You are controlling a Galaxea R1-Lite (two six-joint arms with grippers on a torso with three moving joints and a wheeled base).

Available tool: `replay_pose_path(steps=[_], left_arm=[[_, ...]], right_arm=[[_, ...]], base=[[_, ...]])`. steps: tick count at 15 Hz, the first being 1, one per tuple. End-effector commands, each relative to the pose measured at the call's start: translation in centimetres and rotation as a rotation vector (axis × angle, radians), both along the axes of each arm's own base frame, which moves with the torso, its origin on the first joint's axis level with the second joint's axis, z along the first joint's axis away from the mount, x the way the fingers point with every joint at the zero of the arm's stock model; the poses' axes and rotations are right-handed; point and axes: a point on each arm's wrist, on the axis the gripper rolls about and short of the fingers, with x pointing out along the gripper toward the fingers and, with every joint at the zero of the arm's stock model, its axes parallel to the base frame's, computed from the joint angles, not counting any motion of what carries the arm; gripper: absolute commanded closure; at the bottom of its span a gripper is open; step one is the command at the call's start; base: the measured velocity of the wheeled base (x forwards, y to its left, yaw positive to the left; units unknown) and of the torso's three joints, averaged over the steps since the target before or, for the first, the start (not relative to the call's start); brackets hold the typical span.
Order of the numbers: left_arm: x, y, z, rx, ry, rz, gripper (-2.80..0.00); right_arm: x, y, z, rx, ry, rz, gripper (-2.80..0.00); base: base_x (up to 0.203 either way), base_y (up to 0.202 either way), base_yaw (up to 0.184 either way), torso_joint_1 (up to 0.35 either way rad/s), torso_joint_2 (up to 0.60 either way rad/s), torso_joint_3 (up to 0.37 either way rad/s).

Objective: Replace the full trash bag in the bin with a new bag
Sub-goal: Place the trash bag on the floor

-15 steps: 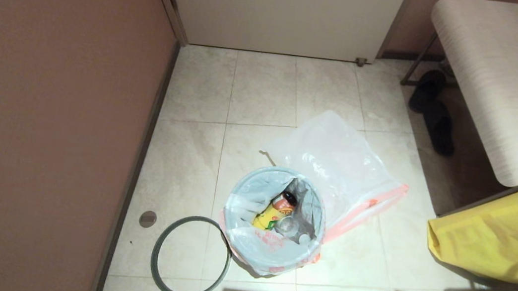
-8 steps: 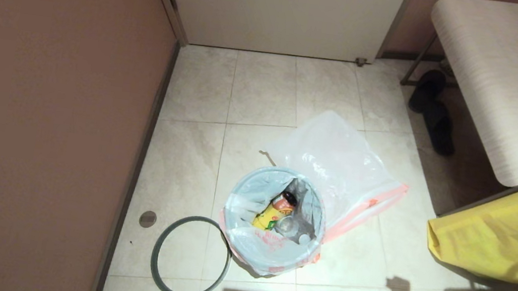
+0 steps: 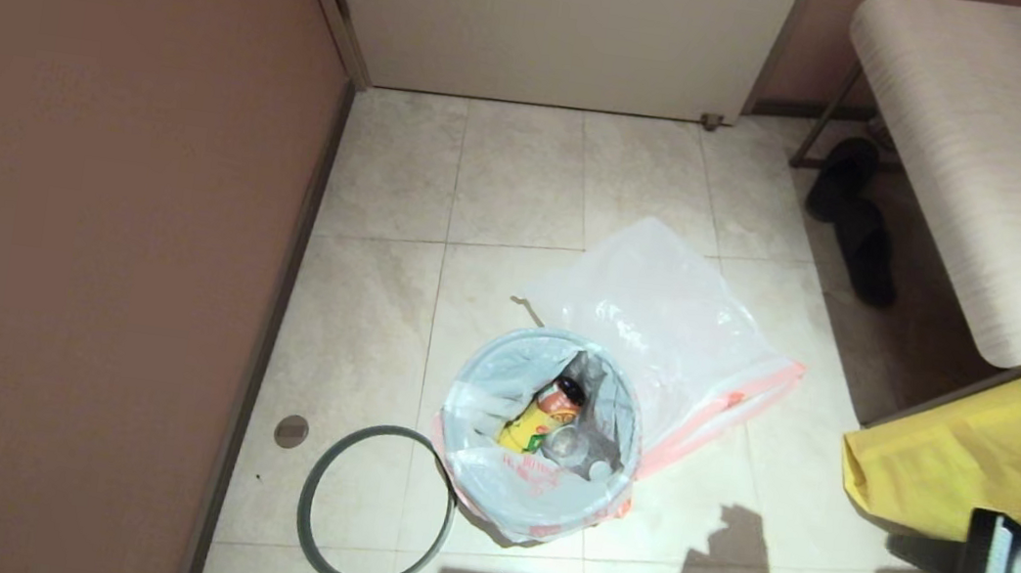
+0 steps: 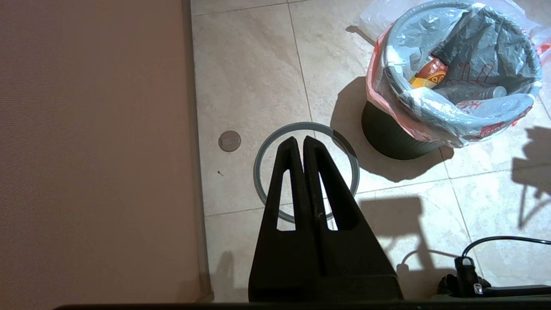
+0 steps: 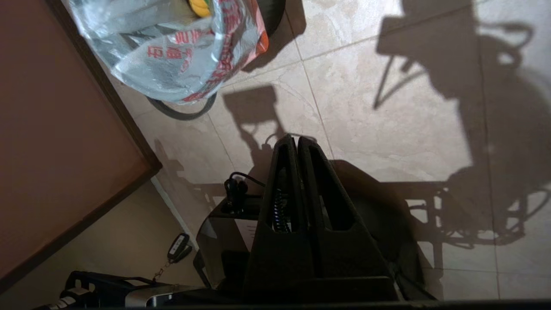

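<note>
Low centre of the frame, the bin point(image 3: 528, 526) holds the full trash bag point(image 3: 541, 429); the new bag point(image 3: 674, 318) lies behind it. Both the left tool point(image 4: 303, 144) and right tool point(image 5: 297, 142) are pressed together, empty.

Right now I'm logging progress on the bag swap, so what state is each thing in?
full trash bag: in the bin, mouth open, hem folded over the rim
bin: upright on the floor
grey hoop: off the bin, flat on the floor beside it
new bag: lying flat on the floor behind the bin
left claw: shut, empty
right claw: shut, empty
</note>
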Motion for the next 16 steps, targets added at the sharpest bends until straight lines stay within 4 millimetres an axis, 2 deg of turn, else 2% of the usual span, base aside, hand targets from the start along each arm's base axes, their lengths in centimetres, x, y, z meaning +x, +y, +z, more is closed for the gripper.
replay_pose_path(steps=[1,4,7,9,12,14,16], left_arm=[[0.0,0.0,0.0,0.0,0.001,0.001,0.0],[0.0,0.0,0.0,0.0,0.001,-0.001,0.0],[0.0,0.0,0.0,0.0,0.001,0.0,0.0],[0.0,0.0,0.0,-0.001,0.001,0.001,0.0],[0.0,0.0,0.0,-0.006,0.001,0.001,0.0],[0.0,0.0,0.0,-0.006,0.001,0.001,0.0],[0.0,0.0,0.0,-0.006,0.001,0.001,0.0]], right_arm=[[4.2,2.1,-5.4,-0.044,0.196,0.044,0.0],[6.5,4.4,-9.3,-0.14,0.225,0.101,0.0],[9.0,6.7,-9.7,-0.175,0.106,0.196,0.0],[11.1,7.7,-11.5,-0.175,0.134,0.224,0.0],[15.0,8.9,-15.2,-0.203,0.168,0.264,0.0],[16.4,10.3,-16.5,-0.215,0.16,0.302,0.0],[18.6,11.2,-17.7,-0.225,0.142,0.311,0.0]], base=[[0.0,0.0,0.0,0.0,0.0,0.0],[0.0,0.0,0.0,0.0,0.0,0.0],[0.0,0.0,0.0,0.0,0.0,0.0],[0.0,0.0,0.0,0.0,0.0,0.0],[0.0,0.0,0.0,0.0,0.0,0.0],[0.0,0.0,0.0,0.0,0.0,0.0],[0.0,0.0,0.0,0.0,0.0,0.0]])
